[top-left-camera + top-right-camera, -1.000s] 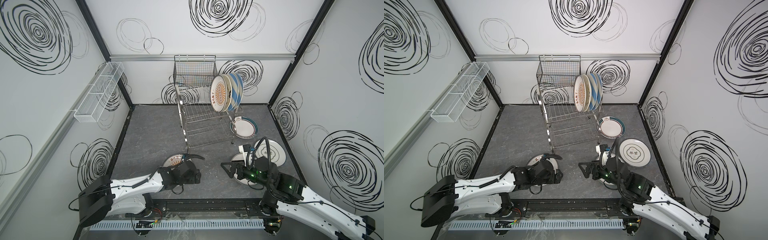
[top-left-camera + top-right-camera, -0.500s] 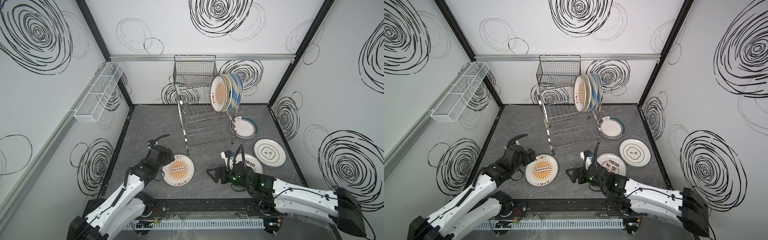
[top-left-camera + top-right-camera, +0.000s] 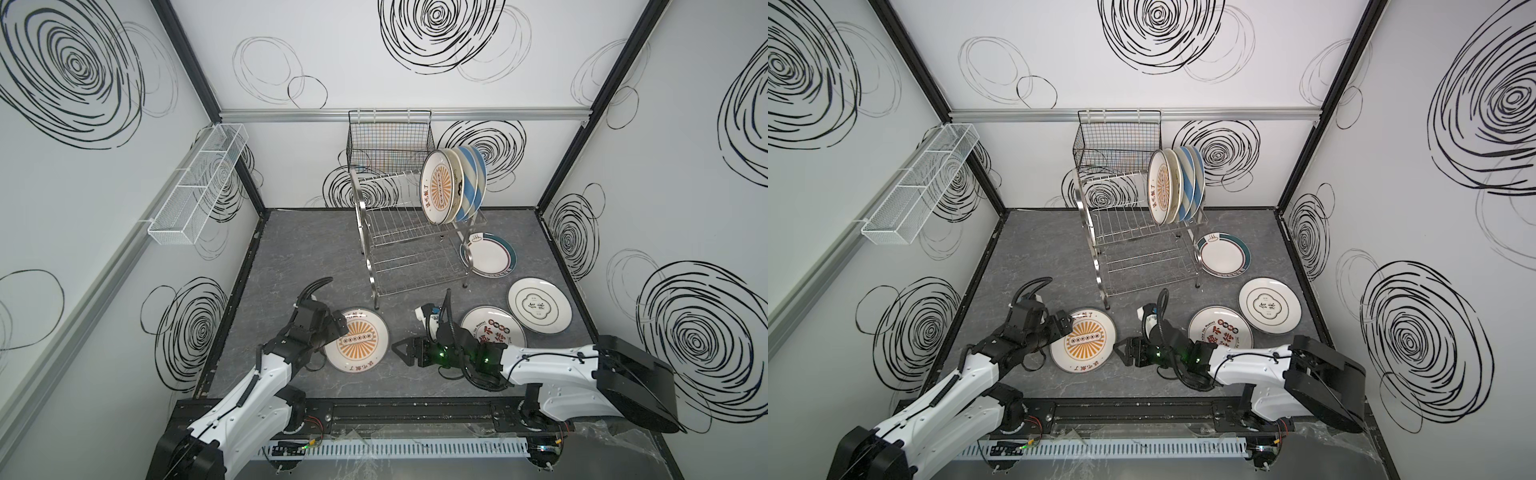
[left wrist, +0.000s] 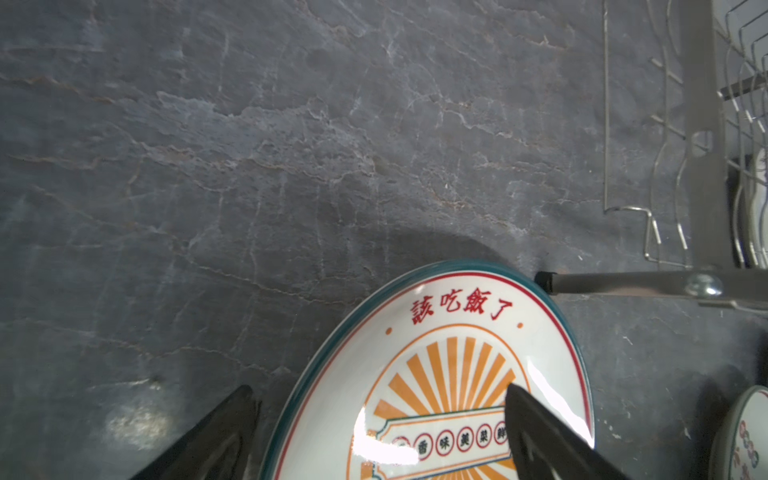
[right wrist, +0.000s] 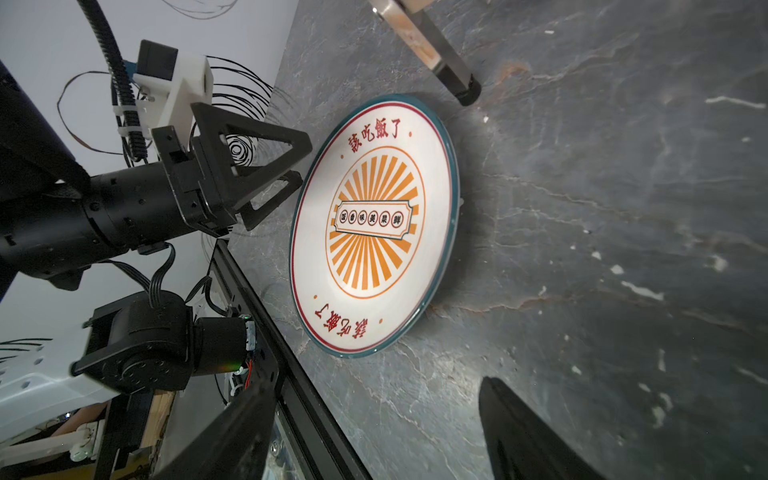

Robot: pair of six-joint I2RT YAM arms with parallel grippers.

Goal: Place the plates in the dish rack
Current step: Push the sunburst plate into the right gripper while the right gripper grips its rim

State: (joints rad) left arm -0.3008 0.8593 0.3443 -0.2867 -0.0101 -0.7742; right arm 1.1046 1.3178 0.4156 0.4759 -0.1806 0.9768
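Sunburst plate lies on the table near-left of centre, its far rim just beside the near-left foot of the dish rack. The left gripper has its jaws open, straddling the plate's left rim, one finger over the face and one outside it. Right gripper sits low just right of that plate with jaws open on nothing and bare table between tips and rim. Four racked plates stand at the upper tier's right end with bare slots to their left, and open table runs far-left of the rack.
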